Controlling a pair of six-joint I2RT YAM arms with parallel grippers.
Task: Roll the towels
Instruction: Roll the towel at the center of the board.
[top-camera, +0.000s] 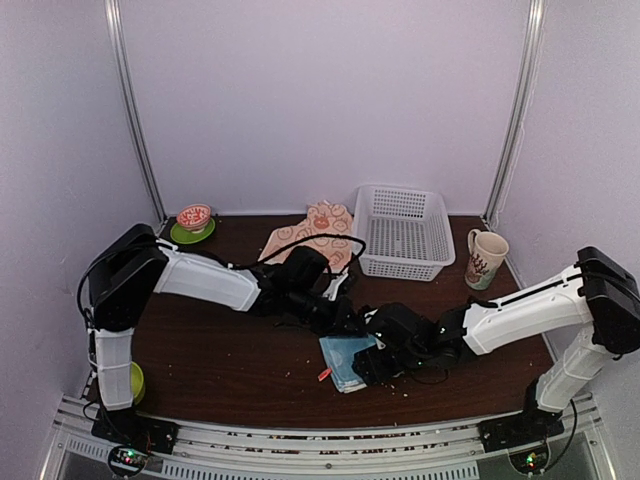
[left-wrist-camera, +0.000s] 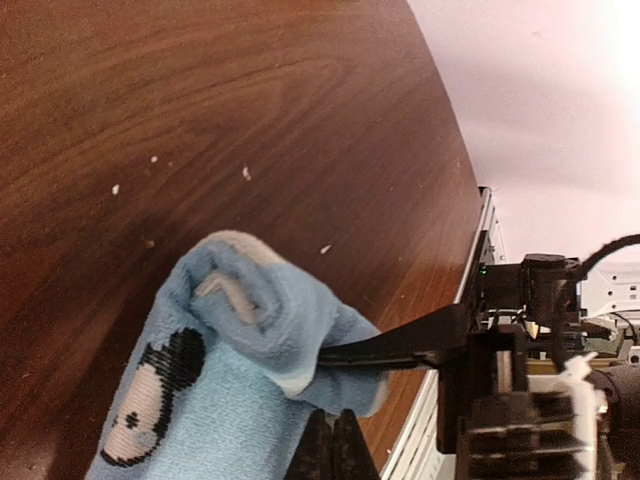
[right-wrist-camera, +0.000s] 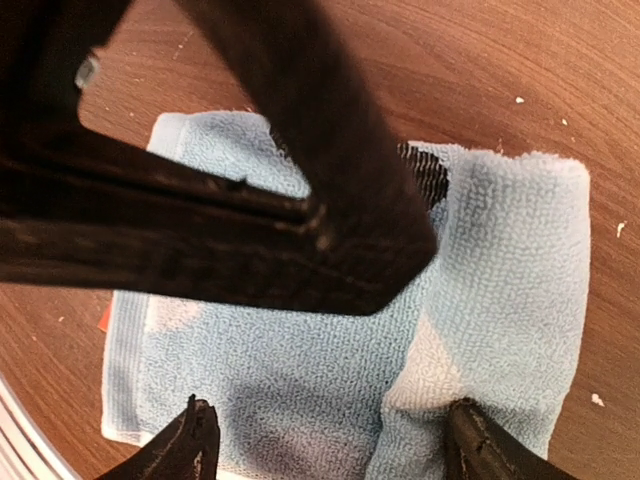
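Blue towel (right-wrist-camera: 250, 370) lies under splayed right gripper (right-wrist-camera: 332, 428).

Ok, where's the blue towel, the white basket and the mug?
blue towel (top-camera: 340, 362): top view, on its flat part left of the gripper.
white basket (top-camera: 405, 268): top view, on its near wall.
mug (top-camera: 486, 258): top view, on the middle of its side.

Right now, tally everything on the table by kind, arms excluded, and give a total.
Towels: 2 (light blue towel, cream towel)
Basket: 1
Mug: 1
Bowl: 1
Green plate: 1
Unclear green item: 1
Total: 7
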